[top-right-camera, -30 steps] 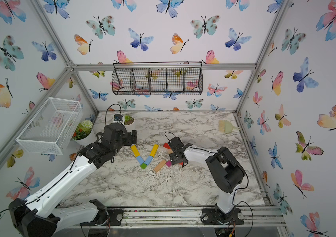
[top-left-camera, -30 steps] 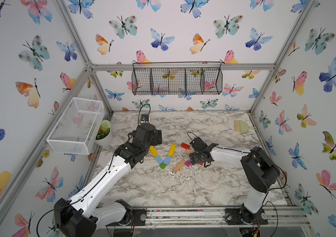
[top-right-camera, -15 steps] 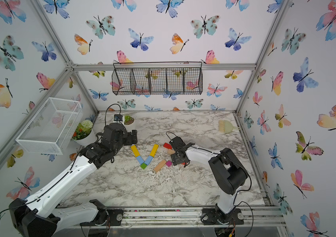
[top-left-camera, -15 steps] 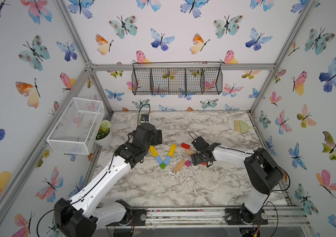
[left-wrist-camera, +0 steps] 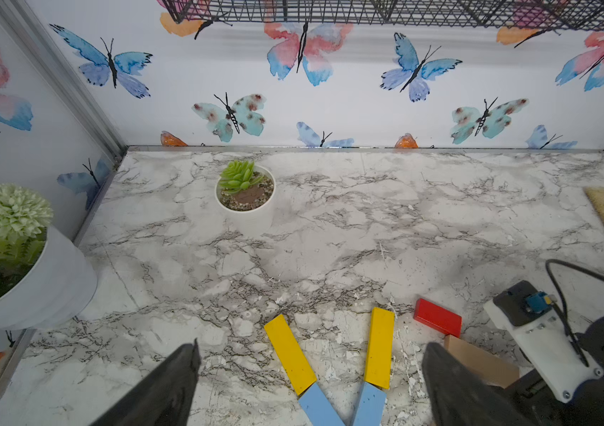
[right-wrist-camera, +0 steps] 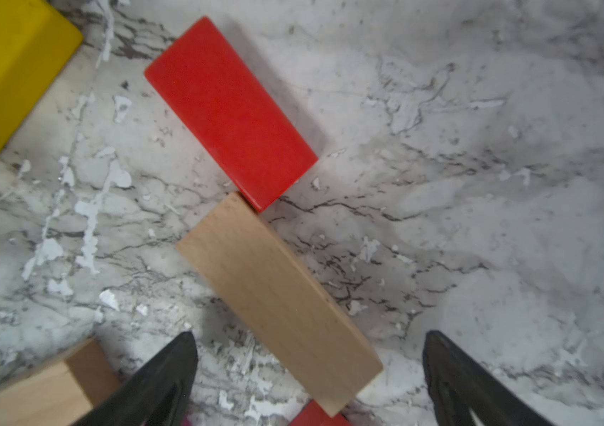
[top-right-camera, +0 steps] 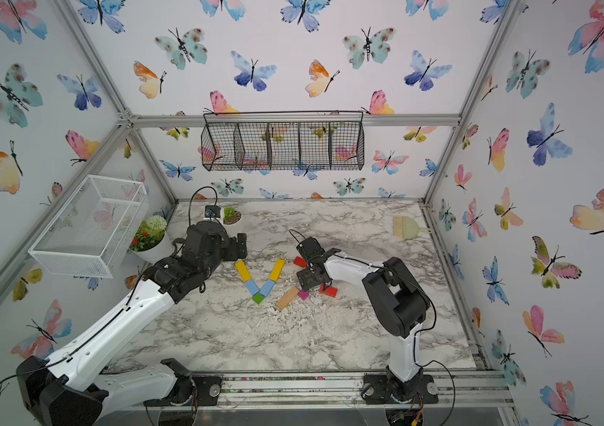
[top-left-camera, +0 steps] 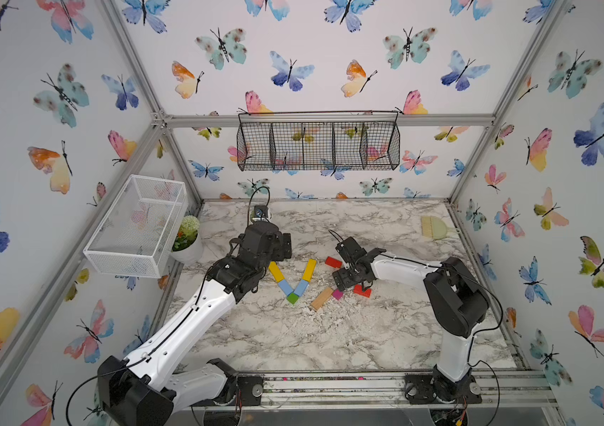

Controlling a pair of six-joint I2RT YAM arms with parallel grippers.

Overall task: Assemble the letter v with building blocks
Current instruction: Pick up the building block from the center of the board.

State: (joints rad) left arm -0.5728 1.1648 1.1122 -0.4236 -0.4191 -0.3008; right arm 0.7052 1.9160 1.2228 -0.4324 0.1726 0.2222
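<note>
Your right end effector (right-wrist-camera: 309, 343) hangs with jaws apart and empty over a tan bar (right-wrist-camera: 278, 295) whose far corner touches a red bar (right-wrist-camera: 230, 110). Close askew and you will likely drag that red one along, or swing it toward the nearby yellow bar (right-wrist-camera: 5, 73). Your left end effector (left-wrist-camera: 311, 346), also spread and holding nothing, waits by the open top of the V (top-left-camera: 285, 287) laid flat on the counter (top-left-camera: 293, 339). A small dip or sideways sweep there would pass well above it and not knock its arms out of line.
</note>
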